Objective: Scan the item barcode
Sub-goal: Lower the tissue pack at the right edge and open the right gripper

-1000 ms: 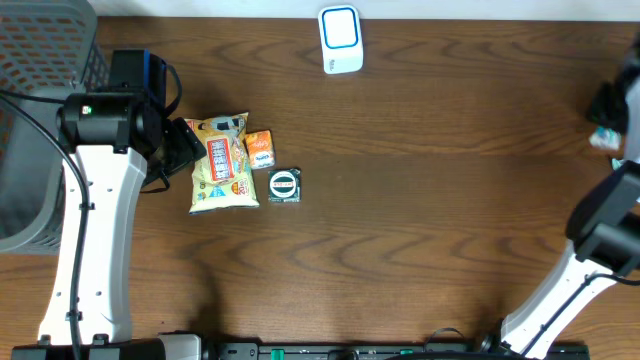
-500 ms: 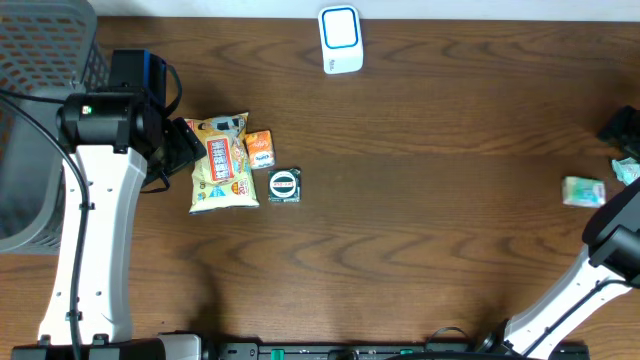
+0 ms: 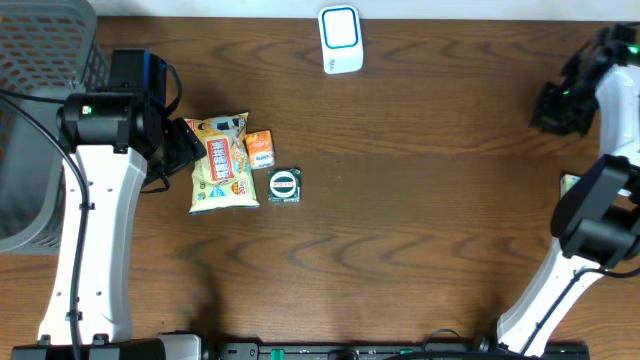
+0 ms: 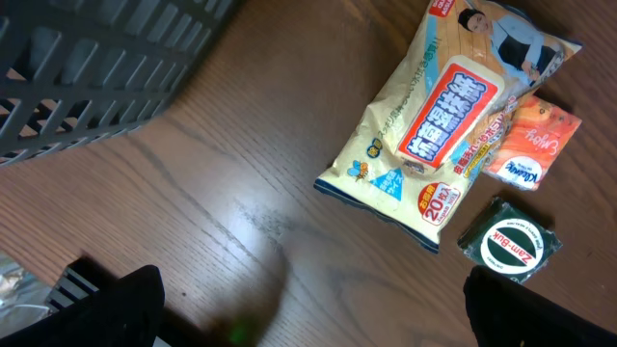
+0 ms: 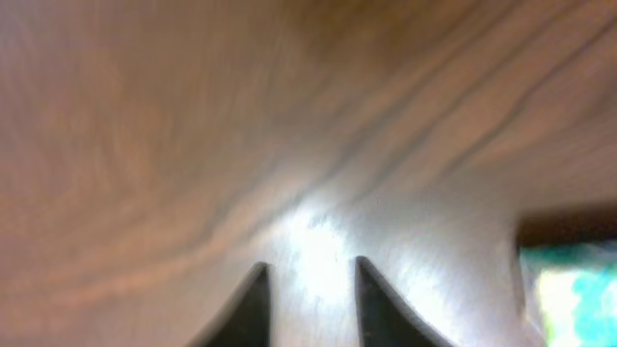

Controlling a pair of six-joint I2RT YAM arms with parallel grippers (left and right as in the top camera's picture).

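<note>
Holding the left pincer (image 4: 318,313) spread wide and gripping nothing, hovering above bare desk (image 3: 420,200) just beside the left edge of the yellow snack bag (image 3: 222,162). Finding that bag lying flat, printed face up, with the small orange packet (image 3: 260,148) touching its right edge and partly tucked under it. Noting the square dark-green packet (image 3: 284,185) lying just beside the bag's near right corner, close to the orange packet. Seeing the grey mesh basket (image 3: 40,60) standing at the far left corner, behind the left arm.

Showing the right pincer (image 5: 308,289) narrow, its two tips drawn close with only a slim strip of desk between them, clasping nothing, in a badly blurred wrist view. Hanging that pincer over the right side of the desk, toward the far edge. Finding the small green-and-white packet (image 3: 570,183) lying on the desk at the right edge, apart from the pincer and partly hidden behind the right arm. Catching a blurred corner of it at the right rim of the right wrist view. Seeing the white-and-blue scanner (image 3: 340,40) resting at the middle of the far edge, well apart from both pincers and from every item.
</note>
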